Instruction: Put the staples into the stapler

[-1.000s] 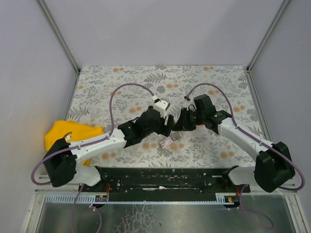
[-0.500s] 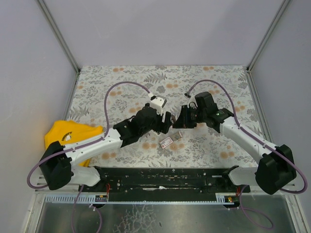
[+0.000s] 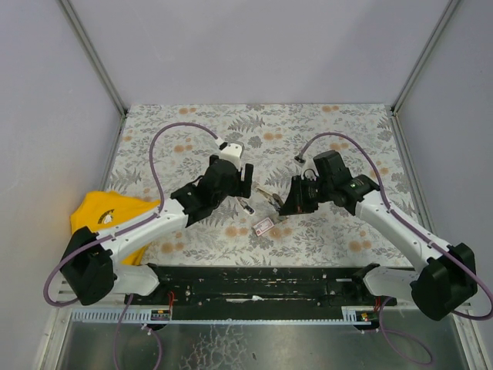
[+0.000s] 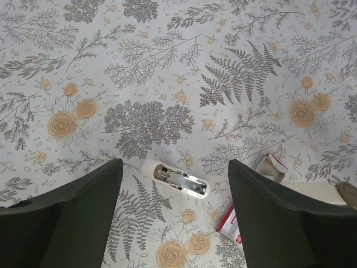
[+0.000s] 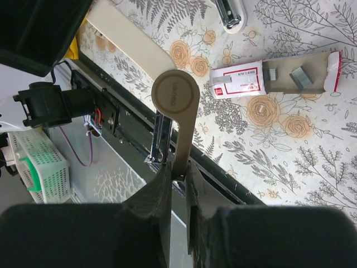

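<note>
My right gripper (image 5: pixel 178 170) is shut on the stapler (image 5: pixel 175 106), a beige arm with a round end and a metal rail beside it, held above the table; the gripper also shows in the top view (image 3: pixel 283 203). The staples carton (image 5: pixel 237 82), pink and white with its grey tray (image 5: pixel 295 78) pulled out, lies flat under it (image 3: pixel 264 227). My left gripper (image 4: pixel 174 165) is open and empty over a small white piece with metal inside (image 4: pixel 175 180), which lies on the table. The carton's corner (image 4: pixel 228 224) shows at its right finger.
A yellow cloth (image 3: pixel 108 212) lies at the table's left edge. The black base rail (image 3: pixel 262 281) runs along the near edge, with a metal tray in front of it. Grey walls close in the floral table (image 3: pixel 323 131) on three sides.
My left gripper has pulled back to the left, away from the right gripper and the stapler. The small white piece now lies on the table between the two arms.
</note>
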`<state>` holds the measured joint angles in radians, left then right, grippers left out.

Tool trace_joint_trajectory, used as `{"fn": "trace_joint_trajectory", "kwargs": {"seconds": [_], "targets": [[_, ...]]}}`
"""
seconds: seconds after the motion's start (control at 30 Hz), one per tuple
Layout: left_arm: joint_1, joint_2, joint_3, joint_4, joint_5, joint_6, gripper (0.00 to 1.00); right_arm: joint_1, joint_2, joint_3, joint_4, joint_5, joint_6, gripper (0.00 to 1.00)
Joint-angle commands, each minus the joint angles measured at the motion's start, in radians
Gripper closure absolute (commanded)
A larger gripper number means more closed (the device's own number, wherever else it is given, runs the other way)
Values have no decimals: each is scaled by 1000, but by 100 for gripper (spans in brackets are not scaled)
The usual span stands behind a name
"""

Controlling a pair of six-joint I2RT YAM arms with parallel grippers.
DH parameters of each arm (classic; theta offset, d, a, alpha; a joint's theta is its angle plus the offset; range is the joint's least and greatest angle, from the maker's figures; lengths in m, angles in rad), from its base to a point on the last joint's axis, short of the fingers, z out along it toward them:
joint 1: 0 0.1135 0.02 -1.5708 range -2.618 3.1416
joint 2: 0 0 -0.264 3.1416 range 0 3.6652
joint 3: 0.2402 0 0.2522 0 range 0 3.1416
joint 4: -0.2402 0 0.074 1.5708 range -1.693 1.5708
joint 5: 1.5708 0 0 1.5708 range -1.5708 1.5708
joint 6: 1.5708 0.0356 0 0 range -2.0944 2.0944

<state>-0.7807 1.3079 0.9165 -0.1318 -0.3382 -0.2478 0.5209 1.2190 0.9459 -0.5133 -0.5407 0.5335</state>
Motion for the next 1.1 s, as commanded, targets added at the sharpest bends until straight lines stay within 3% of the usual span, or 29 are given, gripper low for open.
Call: {"fn": "trace_joint_trajectory", "kwargs": {"seconds": [0.0, 0.17, 0.33, 0.57, 0.77, 1.07], "targets": [[25, -41, -7, -9, -24, -32, 24, 7, -35, 4, 52, -49, 15, 100], [74, -132, -35, -13, 28, -128, 21, 7, -5, -91, 296, -72, 127, 100], [184, -225, -47, -50, 166, -187, 18, 7, 84, -142, 569, -100, 197, 100], [280, -306, -29, -127, 313, -181, 13, 2, 219, -164, 802, -105, 263, 100], [321, -350, -23, -173, 347, -126, 11, -39, 361, -214, 1086, -162, 373, 100], [340, -354, -33, -186, 310, -60, 11, -76, 521, -179, 1081, -175, 359, 100]]}}
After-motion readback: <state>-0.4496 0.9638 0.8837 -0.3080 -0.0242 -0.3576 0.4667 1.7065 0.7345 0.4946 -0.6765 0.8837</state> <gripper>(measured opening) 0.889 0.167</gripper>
